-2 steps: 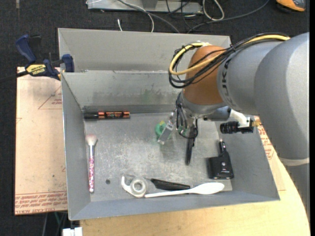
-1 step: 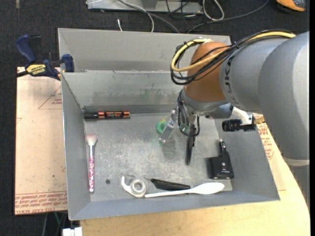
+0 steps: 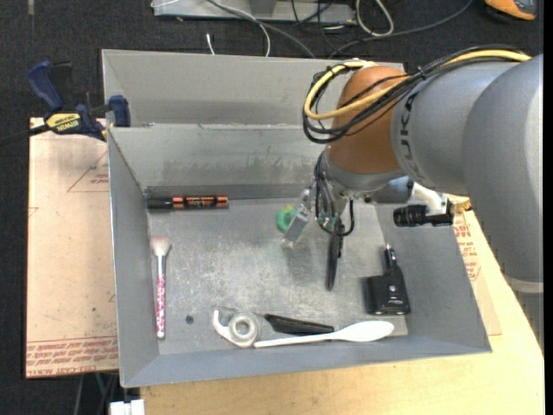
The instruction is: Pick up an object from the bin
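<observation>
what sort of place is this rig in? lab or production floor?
Most likely a robotics lab, not production: a robot arm reaches into a grey metal bin of mismatched odds and ends, such as a makeup brush and a white spoon, with loose cables on dark carpet behind.

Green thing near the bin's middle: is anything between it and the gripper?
Nothing visible does. The small green thing lies right at the gripper, just left of it in the camera view. The black box, the white spoon and the pink-handled brush lie well apart.
</observation>
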Robot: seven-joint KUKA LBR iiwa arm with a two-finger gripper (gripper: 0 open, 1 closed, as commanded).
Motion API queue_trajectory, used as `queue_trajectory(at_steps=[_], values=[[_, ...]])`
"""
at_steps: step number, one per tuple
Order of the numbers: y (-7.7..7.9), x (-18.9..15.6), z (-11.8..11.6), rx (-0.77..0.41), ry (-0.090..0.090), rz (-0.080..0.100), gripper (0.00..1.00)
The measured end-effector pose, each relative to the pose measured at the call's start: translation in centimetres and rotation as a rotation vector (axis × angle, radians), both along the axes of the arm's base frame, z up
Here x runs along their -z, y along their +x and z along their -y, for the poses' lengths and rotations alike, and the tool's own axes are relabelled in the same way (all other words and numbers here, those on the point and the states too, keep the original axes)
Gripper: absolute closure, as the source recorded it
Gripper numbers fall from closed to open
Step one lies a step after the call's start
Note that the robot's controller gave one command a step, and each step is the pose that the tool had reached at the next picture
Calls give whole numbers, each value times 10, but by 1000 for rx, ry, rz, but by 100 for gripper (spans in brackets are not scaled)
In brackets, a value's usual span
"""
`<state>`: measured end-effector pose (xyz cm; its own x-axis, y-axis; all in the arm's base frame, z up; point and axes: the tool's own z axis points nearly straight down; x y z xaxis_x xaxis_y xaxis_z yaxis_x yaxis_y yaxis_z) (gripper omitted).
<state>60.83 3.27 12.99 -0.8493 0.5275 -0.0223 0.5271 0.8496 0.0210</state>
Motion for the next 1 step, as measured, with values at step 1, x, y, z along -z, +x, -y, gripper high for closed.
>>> queue_trajectory(at_steps=[1], values=[[0,-24,0,-1,0,1,100]])
